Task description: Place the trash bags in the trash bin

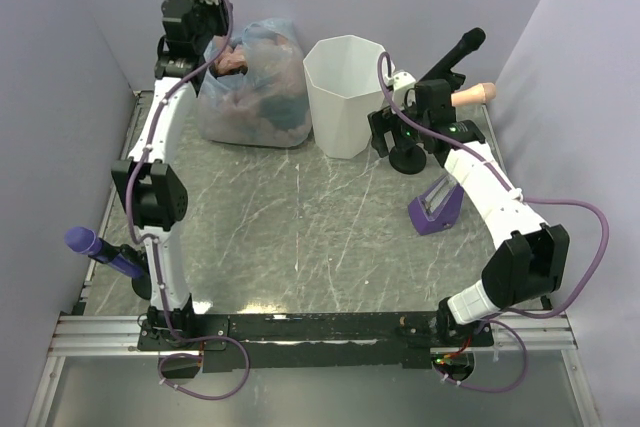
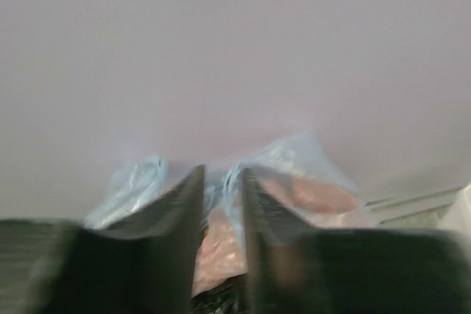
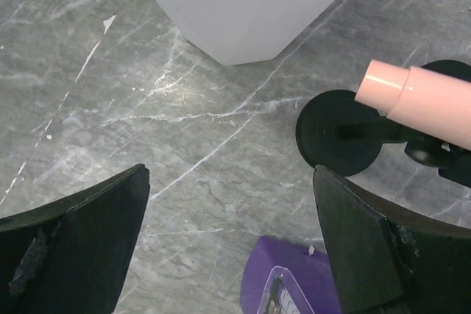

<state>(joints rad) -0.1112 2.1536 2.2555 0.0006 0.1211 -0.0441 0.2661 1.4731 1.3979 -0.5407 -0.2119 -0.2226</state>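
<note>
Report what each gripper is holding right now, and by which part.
The left gripper is opening near the top of the trash bag and holds nothing. The right gripper is open and holds nothing.

The grey marbled tabletop before me is carrying a stuffed clear-bluish bag just beside the white trash bin; a black round base and a purple holder are sitting rightward.

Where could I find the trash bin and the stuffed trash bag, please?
trash bin (image 1: 345, 117): top external view, on its front wall.
stuffed trash bag (image 1: 255, 97): top external view, on its bulging middle.
</note>
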